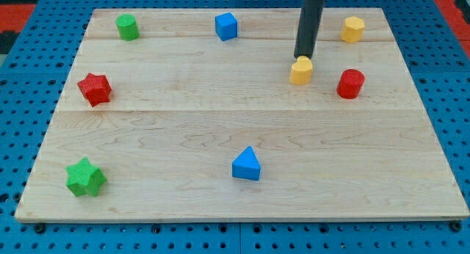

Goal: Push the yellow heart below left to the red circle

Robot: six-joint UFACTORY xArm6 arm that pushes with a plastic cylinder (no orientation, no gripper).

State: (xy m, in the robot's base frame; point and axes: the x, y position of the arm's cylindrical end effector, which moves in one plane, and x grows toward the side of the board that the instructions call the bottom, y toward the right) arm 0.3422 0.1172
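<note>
The yellow heart (300, 71) lies on the wooden board (183, 129) at the upper right. The red circle (351, 84) stands a short way to its right and slightly lower in the view. My tip (302, 57) is the end of the dark rod that comes down from the view's top. It sits right at the top edge of the yellow heart, touching it or nearly so.
A yellow hexagon (352, 29) is at the top right, a blue cube (226, 26) at the top middle, a green cylinder (128, 26) at the top left. A red star (95, 89) is at the left, a green star (86, 178) at the bottom left, a blue triangle (247, 165) at the bottom middle.
</note>
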